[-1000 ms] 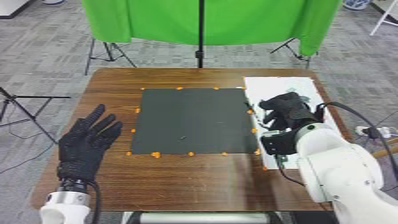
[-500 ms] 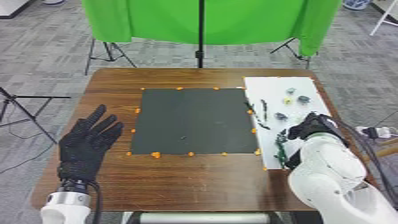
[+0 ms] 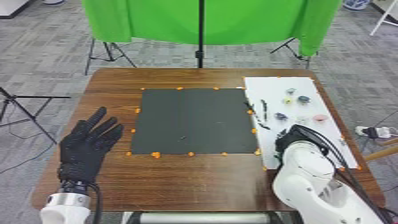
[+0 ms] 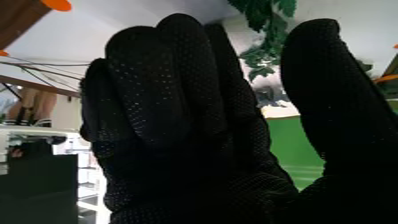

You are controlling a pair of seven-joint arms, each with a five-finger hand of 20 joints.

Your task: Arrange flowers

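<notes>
1. Head view: right hand (image 3: pixel 287 140) low over the near part of the white sheet (image 3: pixel 273 89), to the right of the dark mat (image 3: pixel 194 120); left hand (image 3: pixel 83 145) beyond the mat's other side, open, with fingers loosely straight.
2. Right wrist view: fingers of the right hand partly bent and bunched together, thumb apart, curled round nothing; leafy sprig (image 4: pixel 257 56) seen past the gap between them; contact with the leaves impossible to tell.
3. Laid out on the white sheet: pink flower (image 3: pixel 320 118), yellow flower (image 3: pixel 287 100), dark bluish flower (image 3: pixel 304 99) and, nearer the mat, blue-grey flower (image 3: pixel 281 116); also a thin dark stem (image 3: pixel 264 105).
4. Step in hand, by judgement: picking up the sprig; arrangement probably only just begun, with the mat as likely destination.
5. Best done by lining up thumb and fingers across the stalk, not the leaves; then lowering until almost brushing the sheet, and closing slowly to a light pinch.
6. Worth guarding against: pressing the stalk flat, pushing the sprig away or sweeping nearby blooms aside; before any sideways move, lift straight up and check for a slipping or twisting stalk.
</notes>
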